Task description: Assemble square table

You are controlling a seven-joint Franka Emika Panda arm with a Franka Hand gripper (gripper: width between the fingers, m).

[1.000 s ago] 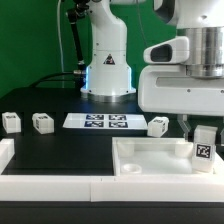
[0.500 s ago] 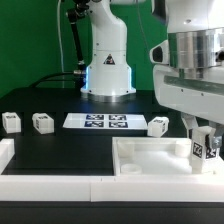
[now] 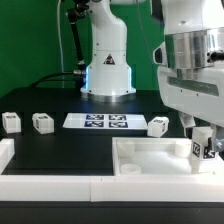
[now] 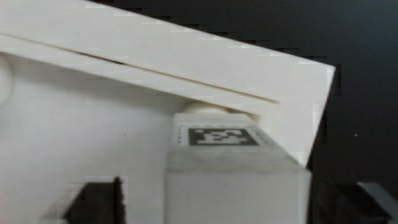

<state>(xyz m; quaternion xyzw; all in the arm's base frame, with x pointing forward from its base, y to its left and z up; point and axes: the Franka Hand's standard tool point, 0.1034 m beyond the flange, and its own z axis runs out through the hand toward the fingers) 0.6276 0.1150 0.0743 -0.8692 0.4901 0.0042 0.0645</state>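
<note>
**Exterior view.** Noted a black counter (image 3: 60, 145) with a low white wall (image 3: 50, 185) along its front edge. Found the square tabletop (image 3: 150, 160) lying hollow face up against the front edge, toward the counter's corner on the exterior view's right. Saw the gripper (image 3: 203, 138) down over the tabletop's front corner on that same side, opened around the leg (image 3: 201, 148). Upright, tag toward the camera, lower end inside the rim. Cannot tell whether it touches the hollow's floor.

Counted three loose legs in a row across mid-counter:
- first leg (image 3: 11, 122), near the edge on the exterior view's left
- second leg (image 3: 43, 122), near the first
- third leg (image 3: 159, 125), just behind the tabletop's back rim

Marked the marker board (image 3: 101, 121) flat between second leg and third leg, and the robot base (image 3: 108, 60) at the back edge.

**Wrist view.** Looked straight down the same leg, its tag (image 4: 222, 135) on a side face. Made out dark fingers (image 4: 98, 200) flanking it on both sides. Saw the tabletop's rim and corner beyond, with black counter past that.
</note>
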